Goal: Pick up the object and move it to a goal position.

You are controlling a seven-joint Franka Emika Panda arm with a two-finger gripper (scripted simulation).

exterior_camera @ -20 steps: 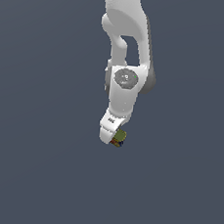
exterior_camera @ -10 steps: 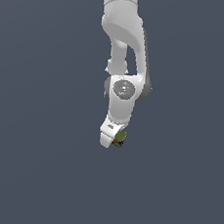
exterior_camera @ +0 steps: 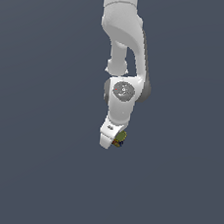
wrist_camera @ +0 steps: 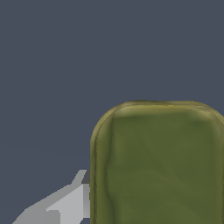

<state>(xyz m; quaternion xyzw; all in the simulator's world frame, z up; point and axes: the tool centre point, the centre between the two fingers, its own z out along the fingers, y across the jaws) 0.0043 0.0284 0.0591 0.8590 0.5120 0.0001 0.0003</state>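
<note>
The white arm reaches down from the top of the exterior view, and its end effector sits at the low end of it, over a plain dark grey-blue surface. The object shows as a small blocky patch pressed against the end effector's lower tip, on the exterior view's right side of it; its olive-green face is uppermost, with small flecks of red, orange and dark blue below. Only its left part is hidden behind the white housing, so much of it is in view. In the wrist view the object fills a large share of the picture as a rounded olive-green slab, very close to the camera, with one pale grey finger of the end effector lying right alongside its edge, touching or almost touching. The other finger is out of sight. How wide the fingers stand, and whether they truly clamp the object, cannot be told from either view; whether the object rests on the surface is also unclear.
</note>
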